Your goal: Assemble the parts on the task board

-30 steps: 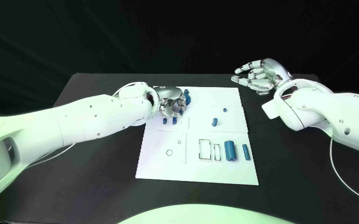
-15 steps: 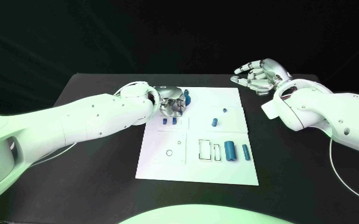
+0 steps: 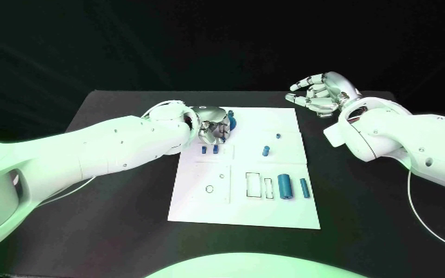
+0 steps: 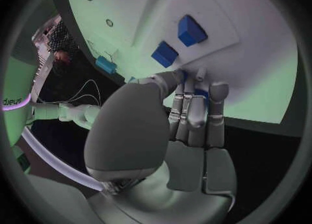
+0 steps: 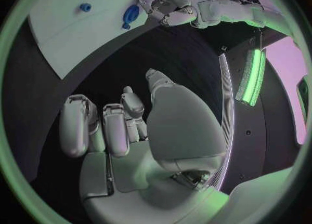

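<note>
My left robot hand sits over the far left corner of the task board, fingers curled round a small blue part that I read as held, its long axis running roughly away from me. Just nearer me than that hand, two short blue pegs stand in the board, so I judge the next move to be a short one. My right robot hand hovers off the board's far right corner, fingers loosely spread, holding nothing.
</note>
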